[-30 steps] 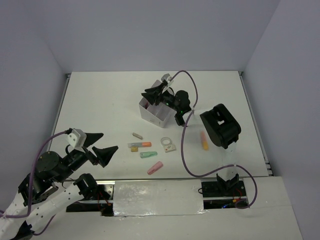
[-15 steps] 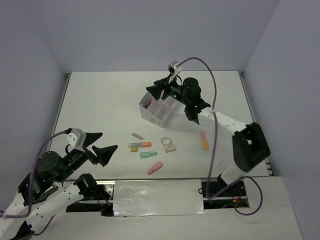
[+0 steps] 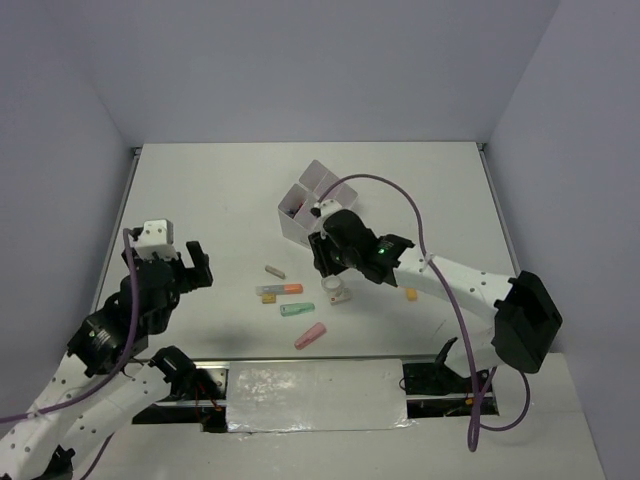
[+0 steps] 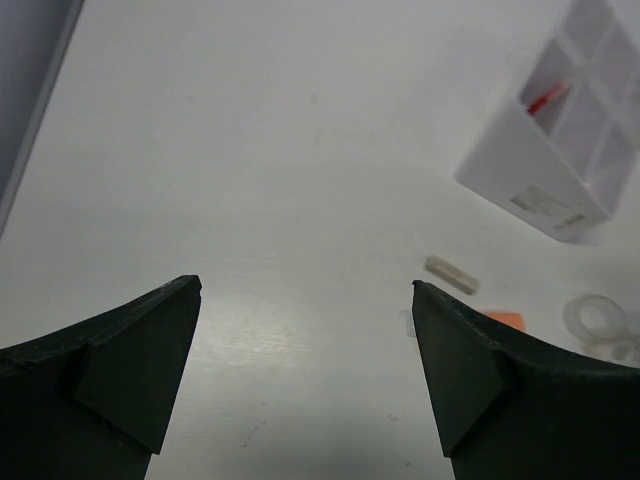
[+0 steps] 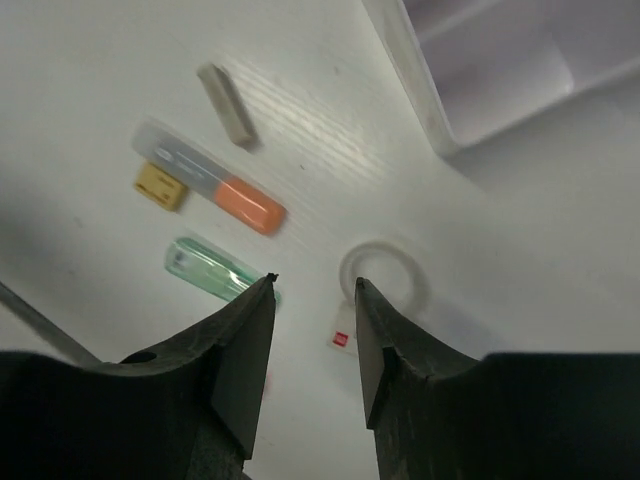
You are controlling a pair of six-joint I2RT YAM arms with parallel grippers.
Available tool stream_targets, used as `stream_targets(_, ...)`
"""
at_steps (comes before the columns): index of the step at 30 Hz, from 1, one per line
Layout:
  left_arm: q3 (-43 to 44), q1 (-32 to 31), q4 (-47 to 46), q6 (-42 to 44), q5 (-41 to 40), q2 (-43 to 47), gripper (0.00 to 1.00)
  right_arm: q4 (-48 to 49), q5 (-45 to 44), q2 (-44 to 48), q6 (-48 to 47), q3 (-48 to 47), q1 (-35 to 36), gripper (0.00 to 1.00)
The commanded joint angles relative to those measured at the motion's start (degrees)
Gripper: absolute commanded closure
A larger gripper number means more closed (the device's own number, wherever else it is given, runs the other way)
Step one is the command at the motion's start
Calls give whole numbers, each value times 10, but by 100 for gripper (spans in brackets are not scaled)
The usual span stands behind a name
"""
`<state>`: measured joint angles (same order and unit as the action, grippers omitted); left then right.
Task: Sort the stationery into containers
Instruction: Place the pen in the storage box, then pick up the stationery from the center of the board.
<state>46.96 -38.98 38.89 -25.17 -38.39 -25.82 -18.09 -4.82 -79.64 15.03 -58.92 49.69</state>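
Note:
The white four-compartment box (image 3: pixel 310 205) stands mid-table with a red pen (image 4: pixel 545 98) in one compartment. In front of it lie a grey eraser (image 3: pixel 274 271), an orange marker (image 3: pixel 281 290), a yellow eraser (image 3: pixel 268 299), a green marker (image 3: pixel 297 309), a pink marker (image 3: pixel 311 336) and a clear tape roll (image 3: pixel 336 291). My right gripper (image 5: pixel 315 285) is open and empty, low over the table between the green marker (image 5: pixel 215 270) and the tape roll (image 5: pixel 385 275). My left gripper (image 4: pixel 305 290) is open and empty over bare table at the left.
An orange item (image 3: pixel 410 294) shows partly under my right arm. The box also shows in the right wrist view (image 5: pixel 500 70) and the left wrist view (image 4: pixel 560 130). The table's left rail (image 3: pixel 122 215) runs beside my left arm.
My right gripper has swung from above the box down and toward me to the tape roll. My left arm has turned and come down, its gripper now pointing across the table.

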Motion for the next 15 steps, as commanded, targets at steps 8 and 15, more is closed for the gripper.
stream_targets(8, 1, 126, -33, 13, 53, -19, 1, -19, -33, -110, 7, 21, 8, 63)
stream_targets(15, -2, 126, -43, 28, 86, -34, 1, -7, -41, -159, 9, 6, 8, 64)
